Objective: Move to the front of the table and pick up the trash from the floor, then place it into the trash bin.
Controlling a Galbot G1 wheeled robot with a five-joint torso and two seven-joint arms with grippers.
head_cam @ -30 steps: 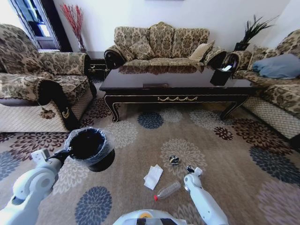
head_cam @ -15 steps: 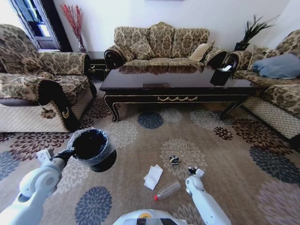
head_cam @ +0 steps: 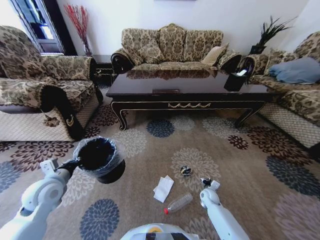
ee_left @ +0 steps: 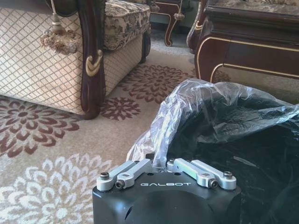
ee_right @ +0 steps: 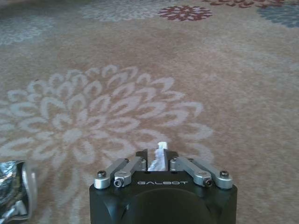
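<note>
The trash bin (head_cam: 101, 160), held at its rim by the left gripper (head_cam: 71, 163), has crept a bit right, twd the litter. Right gripper (head_cam: 205, 181), jaws pinched on a tiny white scrap (ee_right: 160, 153), hangs low; dark wrapper (head_cam: 186, 171) just far-left of it, bottle (head_cam: 178, 203) near-left, crumpled paper (head_cam: 163, 188) further left.

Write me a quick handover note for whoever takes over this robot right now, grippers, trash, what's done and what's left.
Left gripper: shut on the trash bin rim and liner, bin held left of the trash.
Right gripper: shut on a tiny white scrap, low over the floor.
On the carpet: dark wrapper, white paper, clear bottle.
Robot is in front of the table.
Left: bin the scrap, then the other three pieces.
</note>
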